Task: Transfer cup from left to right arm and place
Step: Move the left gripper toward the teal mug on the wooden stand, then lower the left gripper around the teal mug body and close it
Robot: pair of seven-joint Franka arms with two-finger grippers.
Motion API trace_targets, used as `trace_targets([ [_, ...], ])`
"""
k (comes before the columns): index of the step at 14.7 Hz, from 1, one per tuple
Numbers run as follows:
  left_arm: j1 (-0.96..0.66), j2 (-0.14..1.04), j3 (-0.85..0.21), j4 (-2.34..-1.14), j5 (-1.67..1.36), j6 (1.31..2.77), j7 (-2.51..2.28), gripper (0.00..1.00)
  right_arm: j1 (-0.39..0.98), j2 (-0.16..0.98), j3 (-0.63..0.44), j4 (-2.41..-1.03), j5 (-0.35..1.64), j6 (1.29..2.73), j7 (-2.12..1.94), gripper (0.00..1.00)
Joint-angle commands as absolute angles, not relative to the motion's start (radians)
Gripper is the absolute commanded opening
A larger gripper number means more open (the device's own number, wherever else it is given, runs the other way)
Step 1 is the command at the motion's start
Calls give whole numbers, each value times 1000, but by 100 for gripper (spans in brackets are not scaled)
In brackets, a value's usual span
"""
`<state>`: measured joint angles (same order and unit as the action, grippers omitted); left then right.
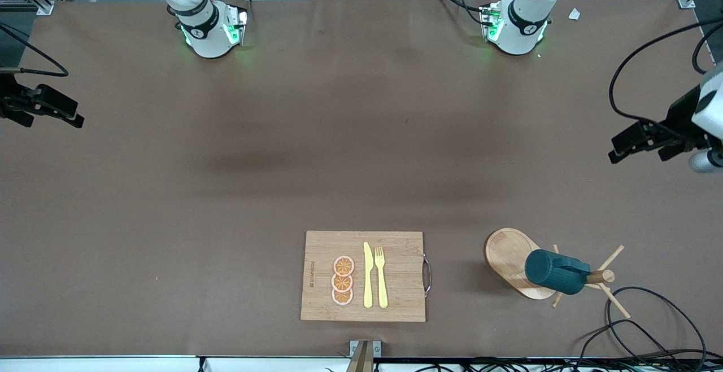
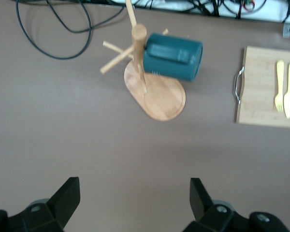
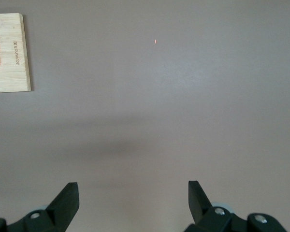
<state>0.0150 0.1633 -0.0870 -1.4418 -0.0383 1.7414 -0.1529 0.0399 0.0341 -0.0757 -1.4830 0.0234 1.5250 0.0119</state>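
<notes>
The dark teal cup (image 1: 555,271) hangs sideways with its mouth over a peg of a wooden mug tree (image 1: 510,259), near the front camera toward the left arm's end of the table. In the left wrist view the cup (image 2: 175,56) and the mug tree (image 2: 157,94) show well ahead of the fingers. My left gripper (image 1: 638,154) is open and empty, in the air over the left arm's end of the table, apart from the cup. My right gripper (image 1: 53,122) is open and empty over the right arm's end of the table. Both also show open in their wrist views, the left gripper (image 2: 135,195) and the right gripper (image 3: 133,195).
A bamboo cutting board (image 1: 395,298) with a metal handle lies near the front camera, mid-table, bearing a yellow knife (image 1: 367,275), a yellow fork (image 1: 381,276) and three orange slices (image 1: 343,280). Black cables (image 1: 644,327) lie beside the mug tree at the table's corner.
</notes>
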Motion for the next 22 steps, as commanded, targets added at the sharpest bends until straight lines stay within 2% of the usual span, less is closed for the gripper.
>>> trace_targets([
  [1,18,222,-87,-1391,-54,1790,-272,100,35,29,-71,-1485,18,1522,34,100],
  [6,2,328,-89,-1342,-57,1908,-630,100,35,28,-71,-1485,18,1520,22,100],
  [18,-3,443,-100,-1348,-61,2074,-954,100,48,26,-69,-1483,18,1509,32,100],
  [22,-3,471,-100,-1350,-145,2150,-1099,100,48,26,-69,-1483,18,1511,31,100],
])
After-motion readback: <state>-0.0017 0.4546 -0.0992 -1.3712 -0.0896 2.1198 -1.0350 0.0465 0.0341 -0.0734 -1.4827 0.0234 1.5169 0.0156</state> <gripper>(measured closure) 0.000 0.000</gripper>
